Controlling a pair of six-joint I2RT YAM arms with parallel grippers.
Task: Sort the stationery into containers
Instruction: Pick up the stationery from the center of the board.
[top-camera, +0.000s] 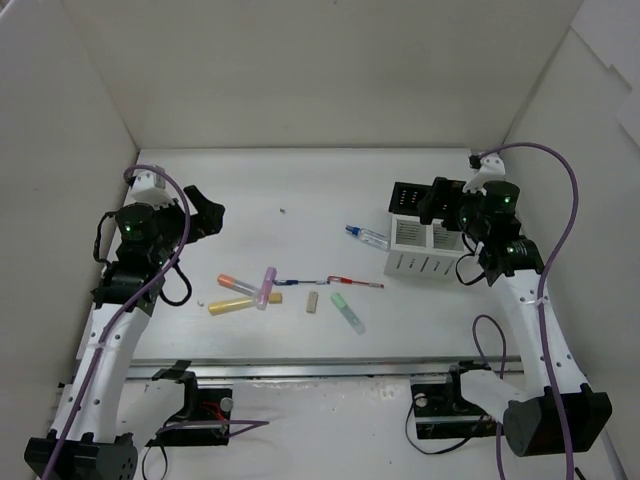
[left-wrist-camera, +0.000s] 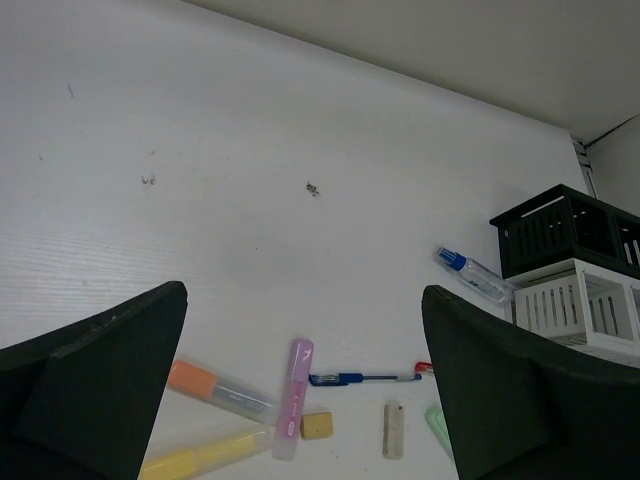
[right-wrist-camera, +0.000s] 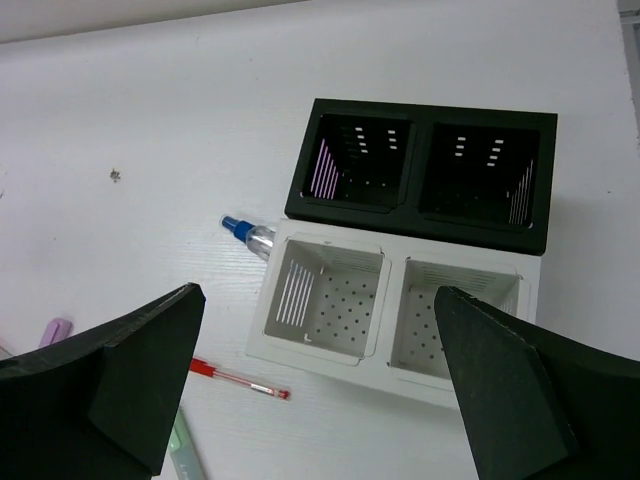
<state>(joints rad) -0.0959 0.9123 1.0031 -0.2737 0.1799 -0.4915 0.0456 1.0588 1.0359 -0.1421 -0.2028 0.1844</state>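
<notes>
Overhead first, top ext. view: left pincer (top-camera: 205, 212) hangs over the left side of the counter (top-camera: 300, 180), jaws spread to full width, nothing held. Right pincer (top-camera: 452, 222) sits above the containers at the right, jaws equally wide, nothing held. White box (top-camera: 420, 262) stands nearer the arms w/ black box (top-camera: 405, 198) joined behind it. Stationery lies loose on the counter btwn the arms:
- orange marker (top-camera: 237, 285), pink marker (top-camera: 266, 287) and yellow marker (top-camera: 230, 306) grouped at left
- small eraser (top-camera: 274, 297) just beside the pink marker
- long eraser (top-camera: 313, 301) and green marker (top-camera: 347, 312) further right
- blue pen and red pen (top-camera: 330, 282) just beyond those two
- blue-capped bottle (top-camera: 367, 236) just left of the white box

Left wrist view: both fingers (left-wrist-camera: 100, 390) fill the lower corners, well apart, w/ stationery in the gap. Pink marker (left-wrist-camera: 293, 398), orange marker (left-wrist-camera: 220, 390), yellow marker (left-wrist-camera: 200, 455), small eraser (left-wrist-camera: 317, 425), long eraser (left-wrist-camera: 393, 430), blue pen and red pen (left-wrist-camera: 360, 378) lie along the lower edge. Blue-capped bottle (left-wrist-camera: 475, 278) lies near the boxes at right.

Right wrist view: fingers (right-wrist-camera: 520, 390) stand wide apart at the lower corners. White box (right-wrist-camera: 395, 290) and black box (right-wrist-camera: 410, 215) are seen from above, two square compts each, w/ perforated floors visible in the white one. Blue-capped bottle (right-wrist-camera: 245, 232) touches the white box's left corner. The red pen (right-wrist-camera: 240, 380) lies near the white box's front.
</notes>
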